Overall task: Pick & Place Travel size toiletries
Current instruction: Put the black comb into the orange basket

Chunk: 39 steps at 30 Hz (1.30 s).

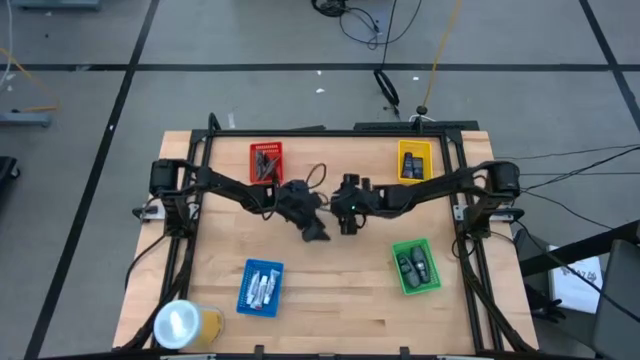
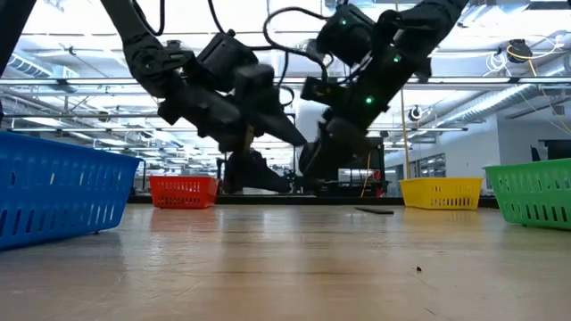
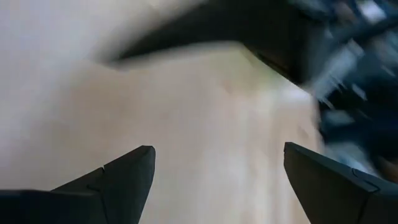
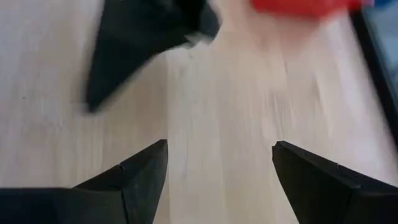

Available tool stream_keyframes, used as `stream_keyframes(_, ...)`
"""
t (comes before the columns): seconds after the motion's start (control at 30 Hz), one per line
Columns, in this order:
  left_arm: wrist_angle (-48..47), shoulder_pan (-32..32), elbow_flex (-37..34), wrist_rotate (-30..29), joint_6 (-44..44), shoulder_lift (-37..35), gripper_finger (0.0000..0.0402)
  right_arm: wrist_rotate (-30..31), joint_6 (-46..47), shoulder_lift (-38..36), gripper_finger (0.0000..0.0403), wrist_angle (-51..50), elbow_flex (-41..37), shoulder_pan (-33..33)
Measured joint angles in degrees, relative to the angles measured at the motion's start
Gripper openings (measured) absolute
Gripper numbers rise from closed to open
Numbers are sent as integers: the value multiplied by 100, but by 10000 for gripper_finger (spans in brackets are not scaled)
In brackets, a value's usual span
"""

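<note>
Bare wood is seen between both pincers, spread wide and empty: left gripper (image 1: pixel 316 232), right gripper (image 1: pixel 347 226), at table centre. Toiletries are sorted into blue tray (image 1: pixel 244 290), red tray (image 1: pixel 255 150), yellow tray (image 1: pixel 402 148), green tray (image 1: pixel 398 250); one dark stick (image 2: pixel 375 211) seems left.

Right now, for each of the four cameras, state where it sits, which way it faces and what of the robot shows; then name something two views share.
High: overhead, straight down on the table; both arms, left gripper, right gripper.
Low: tabletop height, level toward the room; both arms enter from above.
Left wrist: on the left arm, facing bare wood between its open fingers.
Right wrist: on the right arm, open fingers over wood.
Shared: the red tray appears in the high, low and right wrist views.
</note>
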Motion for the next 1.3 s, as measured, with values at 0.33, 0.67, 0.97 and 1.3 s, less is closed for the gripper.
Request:
stream_keyframes(0.33, 282, 246, 0, -943, -82, 0, 349, 97, 1362, -18, 279, -857, -482, -1013)
stream_keyframes(0.67, 242, 142, 2, -1133, 259, 9, 349, -231, 2795, -93, 279, -1615, -517, -1527)
stream_keyframes(0.97, 139, 164, 0, -1366, 130, 11, 349, -1561, 3677, -56, 279, -1418, -513, -1429)
stream_keyframes(1.3, 110, 123, 0, -1369, -17, 13, 349, -2643, 3406, -17, 279, -520, -532, -1025)
